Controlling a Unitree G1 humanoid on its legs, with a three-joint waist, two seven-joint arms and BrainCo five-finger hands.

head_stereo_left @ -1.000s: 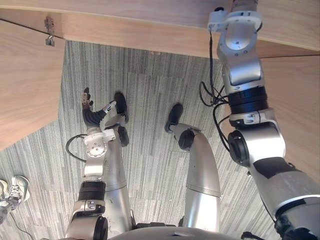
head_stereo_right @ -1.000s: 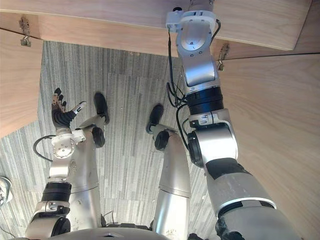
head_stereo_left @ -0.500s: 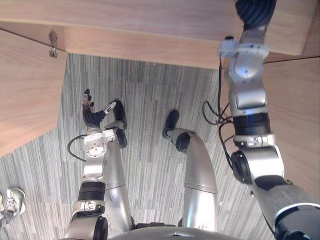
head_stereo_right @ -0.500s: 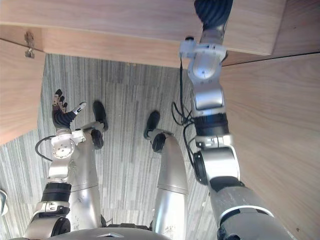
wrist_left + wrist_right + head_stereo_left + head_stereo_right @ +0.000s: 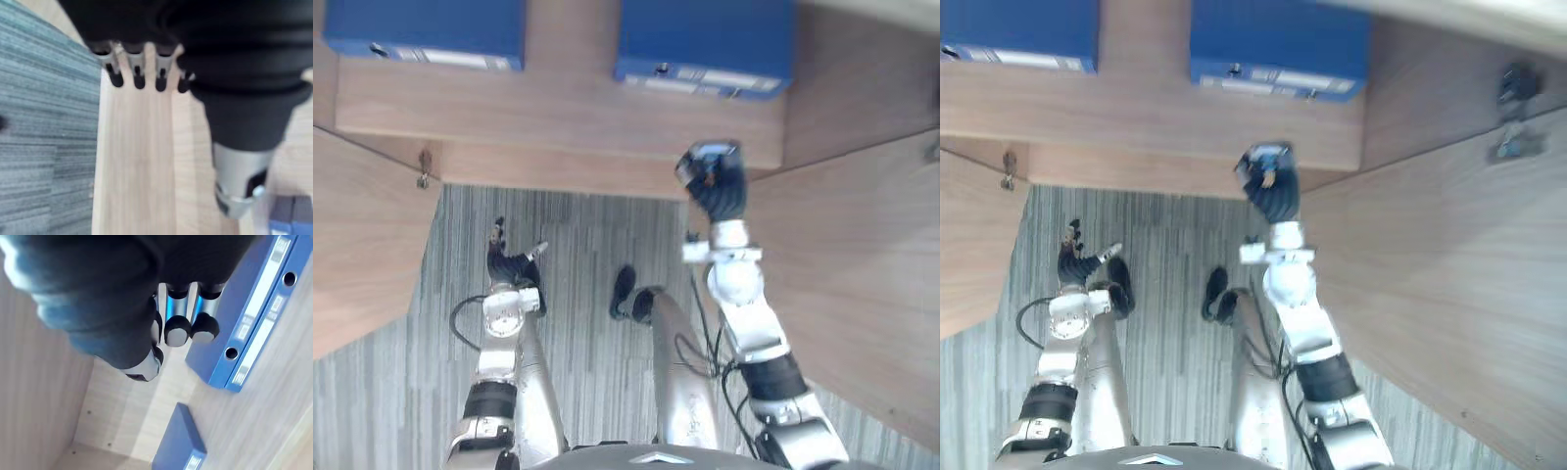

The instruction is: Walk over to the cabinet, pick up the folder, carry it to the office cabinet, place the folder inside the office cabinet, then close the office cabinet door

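Two groups of blue folders stand on the cabinet shelf (image 5: pixel 558 117): a left group (image 5: pixel 421 29) and a right group (image 5: pixel 705 39). My right hand (image 5: pixel 715 181) is raised at the shelf's front edge, just below the right group, and holds nothing. In the right wrist view its fingers (image 5: pixel 177 328) are curled closed, with blue folder spines (image 5: pixel 254 308) a short way past them and another blue folder (image 5: pixel 178 440) lying apart. My left hand (image 5: pixel 504 257) hangs low on the left with straight fingers (image 5: pixel 137 73), empty.
The cabinet's left door (image 5: pixel 362 235) and right door (image 5: pixel 862 274) stand open on either side of me, with a hinge (image 5: pixel 424 166) on the left one. Grey striped carpet (image 5: pixel 578 255) lies below the shelf.
The view has tilted upward, so the shelf and blue folders have come into the picture. My right hand, earlier out past the top, is now at the shelf's front edge. The left hand has risen a little.
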